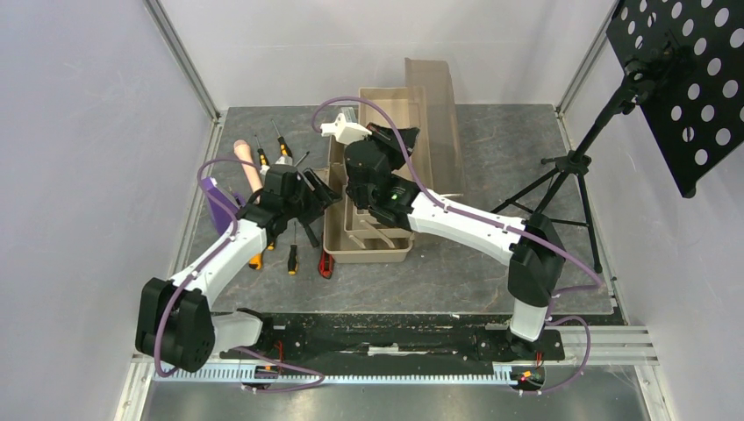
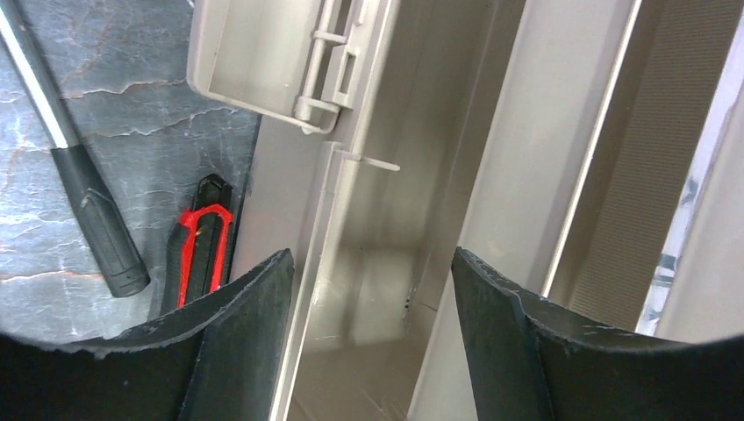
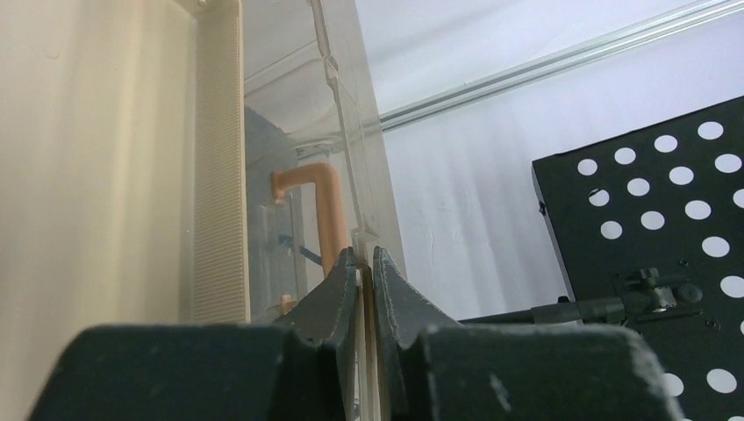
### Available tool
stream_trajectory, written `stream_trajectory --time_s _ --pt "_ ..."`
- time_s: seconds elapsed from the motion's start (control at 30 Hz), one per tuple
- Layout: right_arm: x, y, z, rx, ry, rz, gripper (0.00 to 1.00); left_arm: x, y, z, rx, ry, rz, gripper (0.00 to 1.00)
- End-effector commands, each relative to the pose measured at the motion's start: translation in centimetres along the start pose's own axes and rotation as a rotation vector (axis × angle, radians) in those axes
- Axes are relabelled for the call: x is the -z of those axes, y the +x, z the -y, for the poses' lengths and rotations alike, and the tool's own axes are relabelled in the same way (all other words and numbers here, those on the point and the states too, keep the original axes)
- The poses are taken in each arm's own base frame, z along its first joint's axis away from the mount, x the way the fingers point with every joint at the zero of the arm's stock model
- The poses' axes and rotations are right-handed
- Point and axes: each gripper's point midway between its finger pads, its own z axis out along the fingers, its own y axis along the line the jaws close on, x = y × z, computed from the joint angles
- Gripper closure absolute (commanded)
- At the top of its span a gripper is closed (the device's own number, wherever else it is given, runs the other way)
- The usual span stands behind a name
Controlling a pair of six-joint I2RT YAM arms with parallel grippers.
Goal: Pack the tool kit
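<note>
Right claw (image 3: 366,263) pinches the translucent lid (image 3: 289,105); left claw (image 2: 370,259), spread, hangs over the open toolbox (image 2: 386,202). A slipped pinch could drop the lid.

Tabletop (image 1: 491,272): dark grey marbled mat, lying between white walls (image 1: 88,132). Aluminium frame rails (image 1: 184,61) running up the corners at 11 and 1 o'clock. Black perforated panel (image 1: 693,79) on tripod stand (image 1: 570,163), standing at 2 o'clock. Even light falling throughout.

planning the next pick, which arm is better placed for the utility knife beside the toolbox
Left. The left pincer is open and empty near the utility knife; the right pincer is shut on the toolbox's clear panel.
</note>
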Motion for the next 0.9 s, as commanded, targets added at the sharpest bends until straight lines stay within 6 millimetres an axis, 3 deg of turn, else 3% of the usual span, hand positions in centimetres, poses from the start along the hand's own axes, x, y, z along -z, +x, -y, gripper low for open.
stream_trajectory --time_s 0.0,0.17,0.3,0.57,0.77,0.87 --pt "0.1 -1.1 3.7 -0.184 0.029 0.026 1.00 0.3 0.3 -0.8 -0.078 -0.020 -0.005 0.29" --pt "-1.2 -0.5 3.7 -0.205 0.032 0.025 1.00 -0.4 0.8 -3.0 -0.078 -0.093 -0.002 0.39" --pt "-2.9 0.2 3.6 -0.246 0.022 0.032 1.00 -1.5 0.8 -3.5 -0.091 -0.126 -0.012 0.47" --pt "-7.2 2.2 2.1 -0.372 -0.051 0.039 1.00 -4.2 0.0 -1.7 -0.039 -0.081 -0.017 0.73" --pt "-10.2 5.7 0.5 -0.450 -0.094 0.005 0.98 -5.8 -1.1 0.0 -0.010 -0.057 -0.010 0.92" --pt "-11.5 7.3 -0.2 -0.483 -0.122 -0.003 0.96 -6.4 -1.1 0.4 0.008 -0.047 -0.015 0.97"
